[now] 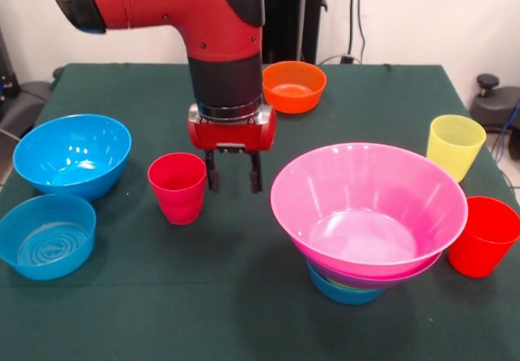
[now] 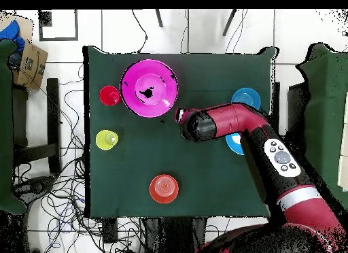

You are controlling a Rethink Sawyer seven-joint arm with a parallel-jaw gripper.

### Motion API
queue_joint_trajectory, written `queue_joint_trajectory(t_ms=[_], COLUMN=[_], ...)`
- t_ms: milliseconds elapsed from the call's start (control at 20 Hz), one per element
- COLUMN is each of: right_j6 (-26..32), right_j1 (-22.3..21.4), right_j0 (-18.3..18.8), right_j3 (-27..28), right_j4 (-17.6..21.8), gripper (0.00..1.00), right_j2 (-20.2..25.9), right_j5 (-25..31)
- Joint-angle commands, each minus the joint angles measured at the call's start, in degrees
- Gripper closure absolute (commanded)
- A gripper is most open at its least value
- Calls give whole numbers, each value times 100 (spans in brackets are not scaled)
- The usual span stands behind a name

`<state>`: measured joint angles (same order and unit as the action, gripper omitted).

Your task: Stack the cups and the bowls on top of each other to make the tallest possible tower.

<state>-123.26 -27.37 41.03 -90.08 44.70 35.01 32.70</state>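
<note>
Tool (image 1: 233, 173), jaws apart and empty, hovers just right of a red cup (image 1: 178, 187) at frame centre-left, probably lining up to grasp it for the pink-topped tower (image 1: 367, 215).

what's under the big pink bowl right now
The big pink bowl sits on a stack: a purple rim shows just beneath it, a sliver of lime green below that, then a small blue bowl at the base. How much more lies nested inside is hidden. The pink bowl itself looks empty.

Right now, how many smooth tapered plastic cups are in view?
3: a red cup beside the gripper, a yellow cup and another red cup beside the pink-bowl tower. None looks hidden.
</note>
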Motion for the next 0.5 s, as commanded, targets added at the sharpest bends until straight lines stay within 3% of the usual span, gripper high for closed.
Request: queue_joint_trajectory(t_ms=[50, 500], right_j6=[748, 666], right_j1=[255, -690], right_j0=[-59, 54], right_j3=[238, -487], right_j4=[453, -77], gripper=[0, 0], right_j2=[-264, -107], right_j5=[-152, 356])
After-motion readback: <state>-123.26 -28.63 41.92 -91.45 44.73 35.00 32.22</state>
